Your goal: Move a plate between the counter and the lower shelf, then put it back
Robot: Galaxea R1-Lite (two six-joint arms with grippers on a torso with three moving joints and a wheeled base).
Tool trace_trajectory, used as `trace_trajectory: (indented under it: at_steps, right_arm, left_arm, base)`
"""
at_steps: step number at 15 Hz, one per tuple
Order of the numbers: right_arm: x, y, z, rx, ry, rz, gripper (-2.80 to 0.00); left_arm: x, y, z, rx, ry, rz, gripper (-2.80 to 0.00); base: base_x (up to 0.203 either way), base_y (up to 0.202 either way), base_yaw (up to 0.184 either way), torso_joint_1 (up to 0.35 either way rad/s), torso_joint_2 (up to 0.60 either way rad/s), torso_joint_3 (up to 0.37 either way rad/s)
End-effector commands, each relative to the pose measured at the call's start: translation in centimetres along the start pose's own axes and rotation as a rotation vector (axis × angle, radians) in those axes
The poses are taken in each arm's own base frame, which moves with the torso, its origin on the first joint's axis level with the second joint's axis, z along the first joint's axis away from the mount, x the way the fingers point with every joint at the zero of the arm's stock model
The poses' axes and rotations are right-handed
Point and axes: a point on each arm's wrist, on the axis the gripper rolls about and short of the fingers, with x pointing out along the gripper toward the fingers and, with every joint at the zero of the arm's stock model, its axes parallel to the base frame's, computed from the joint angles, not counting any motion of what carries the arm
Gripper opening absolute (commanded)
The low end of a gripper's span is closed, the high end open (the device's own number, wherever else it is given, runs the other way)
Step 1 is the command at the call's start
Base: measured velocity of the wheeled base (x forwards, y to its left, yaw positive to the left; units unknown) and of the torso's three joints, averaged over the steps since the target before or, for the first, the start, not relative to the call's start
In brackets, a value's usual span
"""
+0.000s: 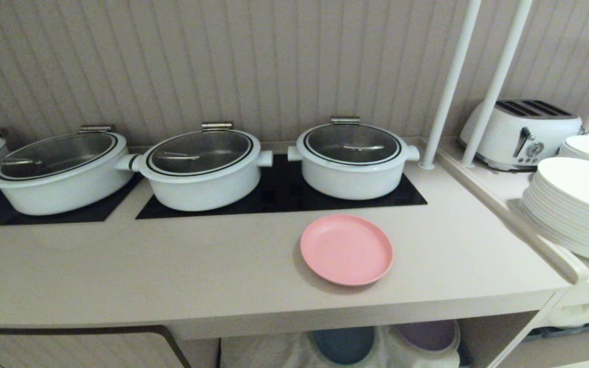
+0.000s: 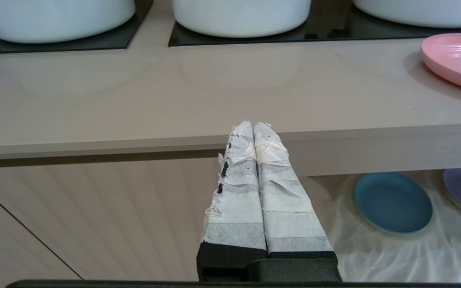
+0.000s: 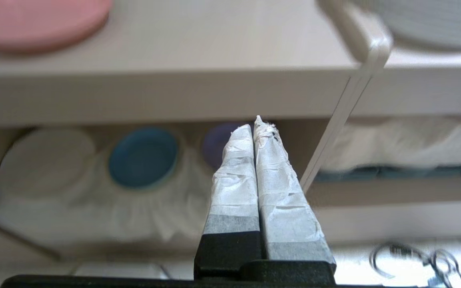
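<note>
The pink plate (image 1: 346, 249) lies flat on the beige counter (image 1: 172, 266), in front of the black hob panels; it also shows at the edge of the left wrist view as the plate (image 2: 456, 58) and of the right wrist view as the plate (image 3: 38, 20). Under the counter, the lower shelf (image 3: 94, 208) holds a white cloth draped over mounds. My left gripper (image 2: 253, 125) is shut and empty, below the counter's front edge and left of the plate. My right gripper (image 3: 254, 125) is shut and empty, low in front of the shelf. Neither arm shows in the head view.
Four white lidded pots (image 1: 200, 168) stand on the hobs behind the plate. A blue plate (image 3: 142, 157) and a purple plate (image 1: 427, 335) sit on the cloth in the shelf. White stacked plates (image 1: 575, 209), a toaster (image 1: 522, 133) and two white posts (image 1: 450, 84) stand at the right.
</note>
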Motion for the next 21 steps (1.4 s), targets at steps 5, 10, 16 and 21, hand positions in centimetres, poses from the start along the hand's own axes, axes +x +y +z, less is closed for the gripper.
trace_trajectory:
  at_steps: [5,10,16,21]
  right_arm:
    - [-1.3,0.0,-0.52,0.011,-0.177,-0.004,-2.8]
    - [-1.3,0.0,-0.52,0.027,-0.177,-0.005,-2.8]
    - [-1.3,0.0,-0.5,0.024,-0.178,-0.005,-2.8]
    - [-1.3,0.01,-0.52,0.019,-0.177,-0.007,-2.8]
  left_arm:
    - [0.0,0.0,0.0,0.0,-0.001,0.0,-2.8]
    - [0.0,0.0,0.0,0.0,-0.001,0.0,-2.8]
    - [0.0,0.0,0.0,0.0,-0.001,0.0,-2.8]
    - [0.0,0.0,0.0,0.0,-0.001,0.0,-2.8]
  base:
    - [0.0,0.0,0.0,0.0,0.0,0.0]
    - [0.0,0.0,0.0,0.0,0.0,0.0]
    - [0.0,0.0,0.0,0.0,0.0,0.0]
    - [0.0,0.0,0.0,0.0,0.0,0.0]
